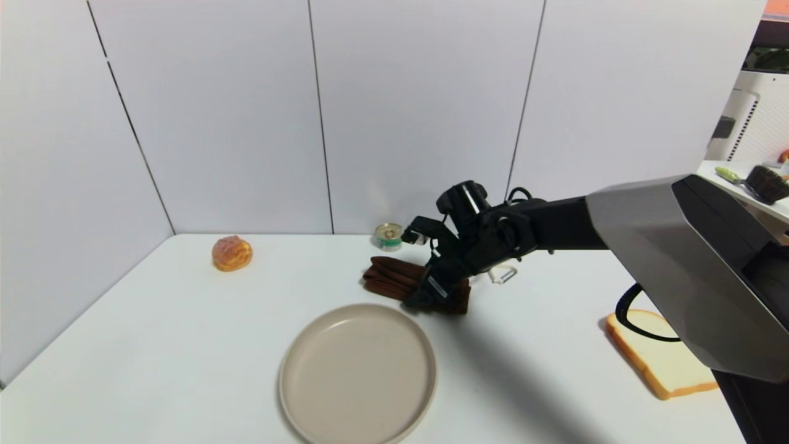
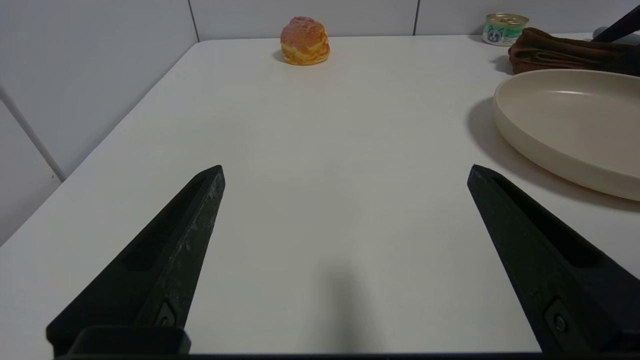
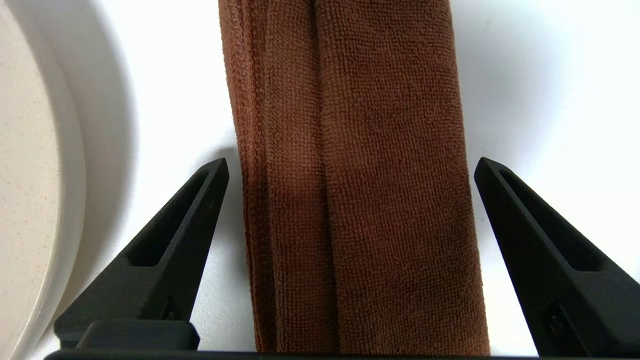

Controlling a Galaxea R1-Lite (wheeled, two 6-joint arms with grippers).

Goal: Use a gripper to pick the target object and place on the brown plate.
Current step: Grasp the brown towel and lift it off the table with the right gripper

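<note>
The dark brown folded cloth [image 1: 394, 279] lies on the white table just behind the beige-tan plate [image 1: 357, 373]. My right gripper [image 1: 431, 295] is down over the cloth's middle, open. In the right wrist view the cloth [image 3: 360, 200] runs between the two spread fingers [image 3: 190, 235], which stand either side of it and apart from it, and the plate's rim [image 3: 45, 200] shows beside. My left gripper [image 2: 345, 170] is open and empty over bare table; from it the plate [image 2: 565, 115] and the cloth [image 2: 560, 52] show farther off.
A golden bun [image 1: 232, 253] sits at the back left. A small tin can [image 1: 388, 236] and a clear small object [image 1: 503, 272] stand behind the cloth. A white bread slice [image 1: 662, 364] lies at the right, under the right arm. Grey walls close the back and left.
</note>
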